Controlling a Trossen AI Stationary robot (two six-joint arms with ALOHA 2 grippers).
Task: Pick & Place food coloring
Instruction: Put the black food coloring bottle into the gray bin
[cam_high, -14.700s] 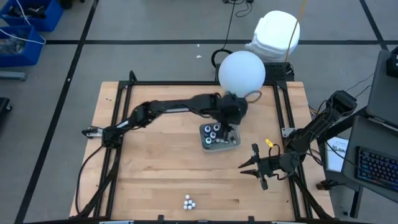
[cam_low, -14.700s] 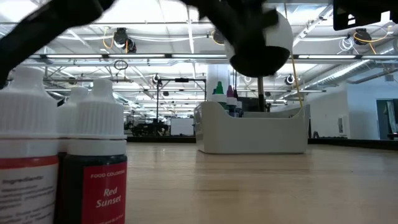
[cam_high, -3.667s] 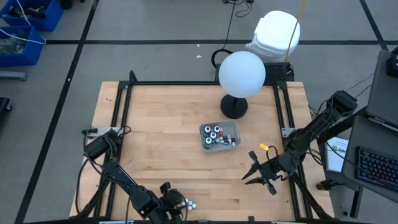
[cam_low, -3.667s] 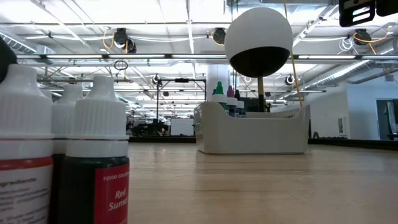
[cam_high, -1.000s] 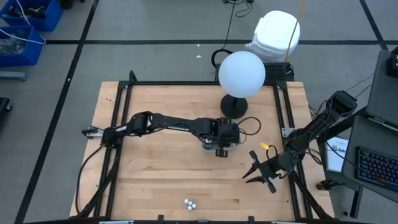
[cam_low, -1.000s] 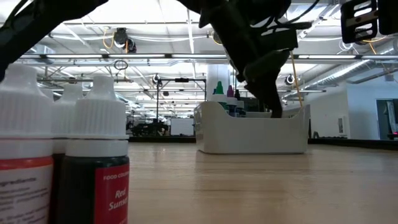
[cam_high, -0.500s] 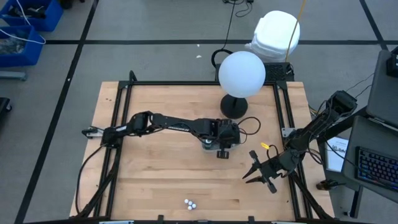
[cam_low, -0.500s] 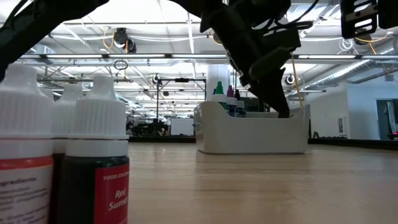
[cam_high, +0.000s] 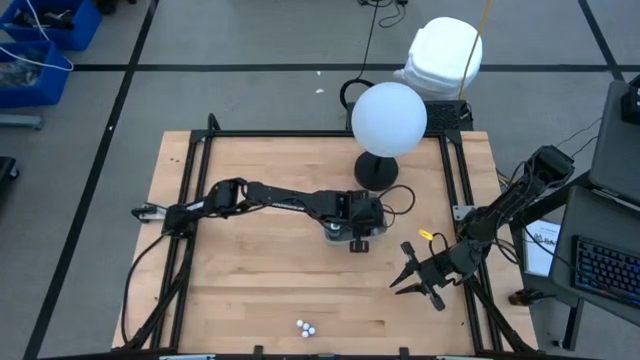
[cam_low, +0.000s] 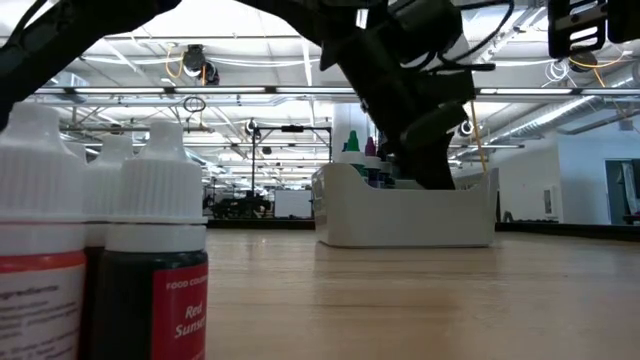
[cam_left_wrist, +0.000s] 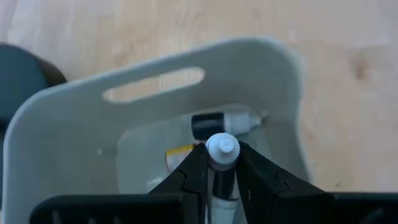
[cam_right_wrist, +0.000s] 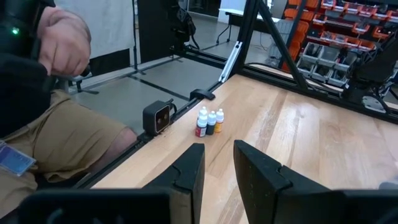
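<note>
While my left gripper (cam_left_wrist: 221, 167) pinches a small white-capped food coloring bottle (cam_left_wrist: 221, 149) inside the pale grey plastic tray (cam_left_wrist: 273, 81), an early release could topple it onto bottles inside. My right gripper (cam_right_wrist: 217, 163) waits, fingers slightly parted, empty.

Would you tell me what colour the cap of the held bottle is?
White, clearest in the left wrist view: cap.

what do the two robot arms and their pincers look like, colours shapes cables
Both arms are black, slim and jointed. The left pincer has two dark wedge-shaped fingers tapering to narrow tips. The right pincer has two wedge-shaped, tapering, matte black fingers. A thin dark cable loops beside the left wrist, and a small yellow tag sits near the right arm.
</note>
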